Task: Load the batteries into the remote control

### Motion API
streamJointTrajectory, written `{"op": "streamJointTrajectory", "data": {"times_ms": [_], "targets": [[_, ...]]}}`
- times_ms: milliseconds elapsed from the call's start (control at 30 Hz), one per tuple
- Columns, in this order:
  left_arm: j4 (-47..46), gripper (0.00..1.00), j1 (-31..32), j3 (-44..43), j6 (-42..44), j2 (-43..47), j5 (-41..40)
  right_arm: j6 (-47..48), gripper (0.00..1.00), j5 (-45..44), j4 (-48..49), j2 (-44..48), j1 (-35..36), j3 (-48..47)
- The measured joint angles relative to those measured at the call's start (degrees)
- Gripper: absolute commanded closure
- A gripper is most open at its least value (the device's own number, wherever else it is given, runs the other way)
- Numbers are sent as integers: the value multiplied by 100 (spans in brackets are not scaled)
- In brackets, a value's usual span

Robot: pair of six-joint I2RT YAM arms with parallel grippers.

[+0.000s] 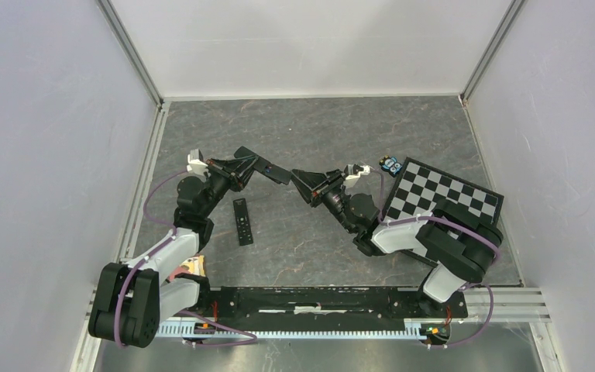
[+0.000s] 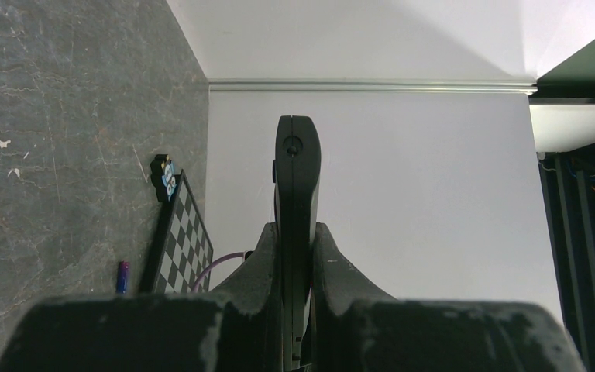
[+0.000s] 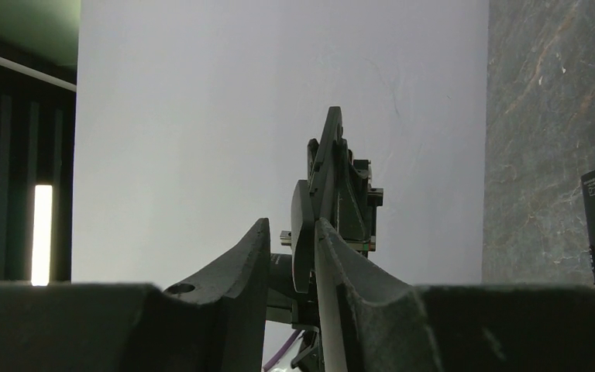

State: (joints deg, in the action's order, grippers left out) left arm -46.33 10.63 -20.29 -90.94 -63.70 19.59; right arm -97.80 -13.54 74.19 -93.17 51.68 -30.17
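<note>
Left fingers were clamped edge-on on the remote control, right fingers stood apart at its end; a battery, light, smooth and likely to roll, lay right, by the left edge of the checkerboard, best pinched mid-length.

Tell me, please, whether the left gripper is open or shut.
Shut: the left gripper clamps the thin black remote edge-on, fingers touching both faces.

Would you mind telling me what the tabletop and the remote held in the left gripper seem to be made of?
The tabletop looks like dark grey stone or a stone-print laminate, matt, with pale veins running across it; I cannot tell which. The remote in the left gripper is probably moulded black plastic with a satin finish: smooth rounded edges and a soft sheen.
</note>
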Motion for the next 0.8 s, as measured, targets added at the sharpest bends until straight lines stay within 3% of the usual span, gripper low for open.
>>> {"op": "streamJointTrajectory", "data": {"times_ms": [300, 633, 800], "targets": [[0, 98, 0, 0, -4, 0, 0, 15, 67, 127, -273, 35, -4, 0], [37, 98, 0, -2, 0, 0, 2, 205, 84, 310, -623, 212, -37, -2], [57, 98, 0, -2, 9, -2, 22, 334, 100, 439, -728, 337, -85, -4]]}}
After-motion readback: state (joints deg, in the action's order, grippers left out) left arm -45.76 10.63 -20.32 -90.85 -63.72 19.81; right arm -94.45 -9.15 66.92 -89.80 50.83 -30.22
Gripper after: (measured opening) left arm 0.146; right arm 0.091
